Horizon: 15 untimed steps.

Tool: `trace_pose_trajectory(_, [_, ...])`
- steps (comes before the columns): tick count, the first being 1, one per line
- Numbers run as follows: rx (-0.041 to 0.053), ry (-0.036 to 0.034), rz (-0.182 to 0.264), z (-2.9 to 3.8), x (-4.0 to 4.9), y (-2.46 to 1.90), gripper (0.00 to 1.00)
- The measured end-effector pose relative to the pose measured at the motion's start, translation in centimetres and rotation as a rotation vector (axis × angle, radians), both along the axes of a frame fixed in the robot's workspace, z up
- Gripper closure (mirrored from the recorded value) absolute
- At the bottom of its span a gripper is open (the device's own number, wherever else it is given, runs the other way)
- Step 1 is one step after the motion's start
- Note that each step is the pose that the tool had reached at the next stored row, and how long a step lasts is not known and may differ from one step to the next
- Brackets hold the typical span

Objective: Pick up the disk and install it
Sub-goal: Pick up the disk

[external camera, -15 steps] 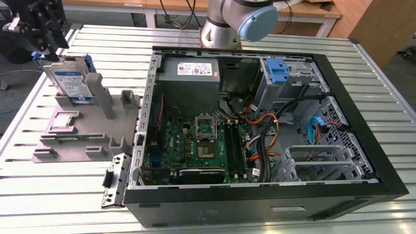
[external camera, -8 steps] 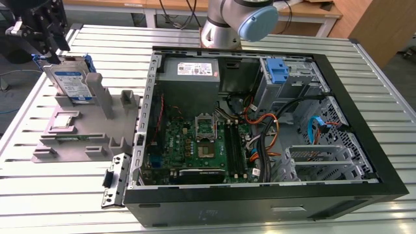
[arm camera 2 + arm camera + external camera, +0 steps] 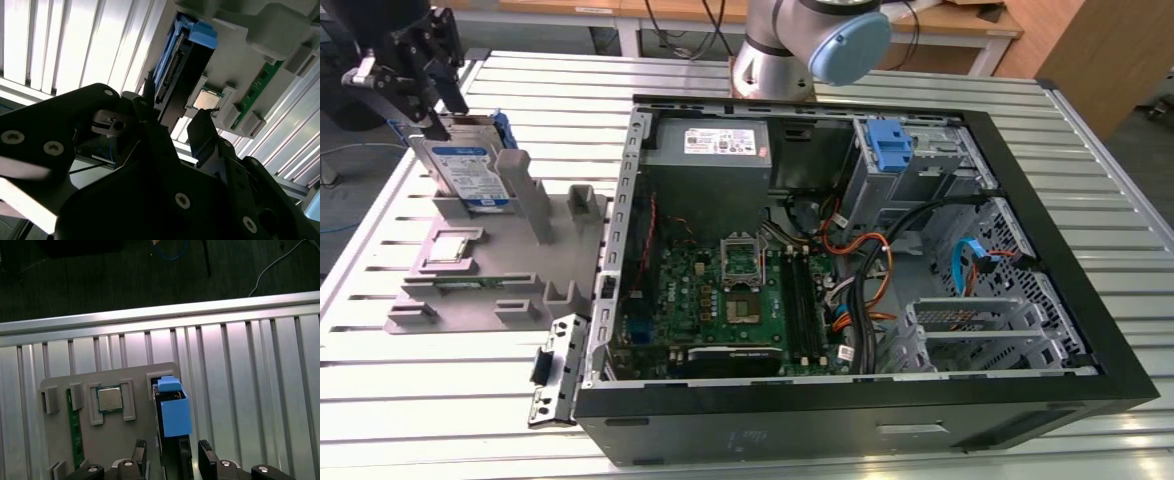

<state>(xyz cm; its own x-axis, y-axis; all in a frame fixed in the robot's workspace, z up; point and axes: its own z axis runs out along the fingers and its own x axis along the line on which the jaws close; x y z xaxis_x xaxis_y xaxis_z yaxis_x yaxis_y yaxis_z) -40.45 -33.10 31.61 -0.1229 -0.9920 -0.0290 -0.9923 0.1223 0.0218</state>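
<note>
The disk [image 3: 467, 172], a silver drive with a white-and-blue label in a blue carrier, stands on edge in a slot of the grey holder [image 3: 480, 285] at the exterior view's left. My gripper [image 3: 432, 98] hangs right over its top edge. In the first wrist view the disk [image 3: 173, 412] runs between my two fingertips [image 3: 140, 449], and a gap shows on each side. The gripper [image 3: 173, 450] is open, with nothing gripped. In the second wrist view the disk [image 3: 186, 57] lies just beyond the open gripper [image 3: 175, 117].
The grey holder also carries a small square chip [image 3: 109, 399] and a green memory stick [image 3: 75, 430]. An open computer case [image 3: 854, 270] with a blue bracket [image 3: 890, 147] fills the table's middle and right. The arm's base [image 3: 781, 50] stands behind the case. The slatted metal table [image 3: 440, 400] surrounds everything.
</note>
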Motion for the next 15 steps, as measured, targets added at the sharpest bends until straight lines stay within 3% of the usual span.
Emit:
trace_pose_trajectory(7, [0.0047,0.0001,0.001,-1.16,0.00,0.00,0.47])
trace_pose_trajectory(15, [0.0211,0.0002,0.038,-1.48,0.00,0.00,0.47])
